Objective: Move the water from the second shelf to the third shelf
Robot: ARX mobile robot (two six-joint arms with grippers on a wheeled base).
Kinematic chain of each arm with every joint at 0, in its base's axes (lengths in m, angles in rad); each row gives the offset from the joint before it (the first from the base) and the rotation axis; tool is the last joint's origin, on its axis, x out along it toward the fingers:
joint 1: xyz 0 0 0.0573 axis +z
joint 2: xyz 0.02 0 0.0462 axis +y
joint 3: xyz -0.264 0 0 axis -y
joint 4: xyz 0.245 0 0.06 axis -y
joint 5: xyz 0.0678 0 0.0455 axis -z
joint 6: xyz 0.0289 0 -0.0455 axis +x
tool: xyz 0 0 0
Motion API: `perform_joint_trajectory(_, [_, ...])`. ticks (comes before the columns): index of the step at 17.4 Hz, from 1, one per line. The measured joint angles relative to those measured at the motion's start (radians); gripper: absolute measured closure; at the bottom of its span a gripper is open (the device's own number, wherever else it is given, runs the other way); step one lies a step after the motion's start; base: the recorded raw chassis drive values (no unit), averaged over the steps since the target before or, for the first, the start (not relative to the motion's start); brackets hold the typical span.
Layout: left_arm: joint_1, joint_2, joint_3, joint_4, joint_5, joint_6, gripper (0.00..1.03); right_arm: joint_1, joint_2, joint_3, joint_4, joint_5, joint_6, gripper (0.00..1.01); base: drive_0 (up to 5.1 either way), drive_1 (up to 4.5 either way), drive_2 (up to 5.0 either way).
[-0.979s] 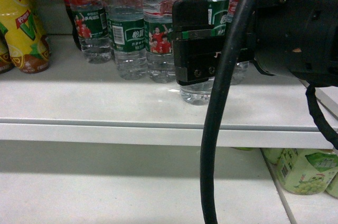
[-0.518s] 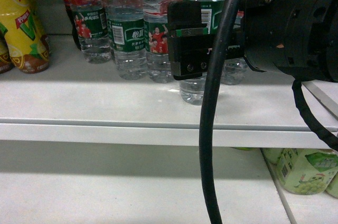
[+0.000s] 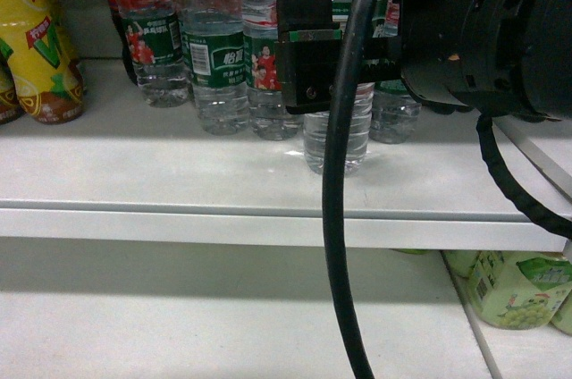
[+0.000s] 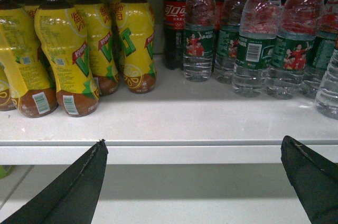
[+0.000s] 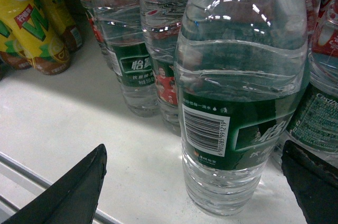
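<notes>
Clearly the job is at its start: in the head view the right gripper [image 3: 308, 57] sits at label height in front of the water bottle [image 3: 338, 133], which stands on the white shelf [image 3: 179, 173] ahead of the row of like bottles [image 3: 210, 48]; a thick black cable [image 3: 344, 218] crosses the view and hides part of it, so contact cannot be judged from here. From the left wrist camera, the left gripper's fingers [image 4: 74, 187] are spread wide with nothing between them, low before the shelf edge, facing yellow drink bottles [image 4: 68, 49] and the water row beyond. In the right wrist view the bottle [image 5: 240, 97] fills the middle, upright on the shelf, and the two dark fingertips [image 5: 66, 192] stand apart on either side, not touching it. So nothing is gripped or lifted yet; closing, lifting out and placing on the third shelf all remain.
</notes>
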Motion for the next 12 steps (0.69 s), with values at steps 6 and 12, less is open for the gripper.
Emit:
perform_joint_trajectory(6, [0.0, 0.0, 0.0, 0.0, 0.0, 0.0, 0.05, -0.025, 0.086, 0.089, -0.038, 0.037, 0.035, 0.03, 0.0, 0.0, 0.0])
perform_joint_trajectory(12, [0.0, 0.0, 0.0, 0.0, 0.0, 0.0, 0.05, -0.032, 0.178, 0.212, -0.059, 0.062, 0.064, 0.03, 0.0, 0.0, 0.0])
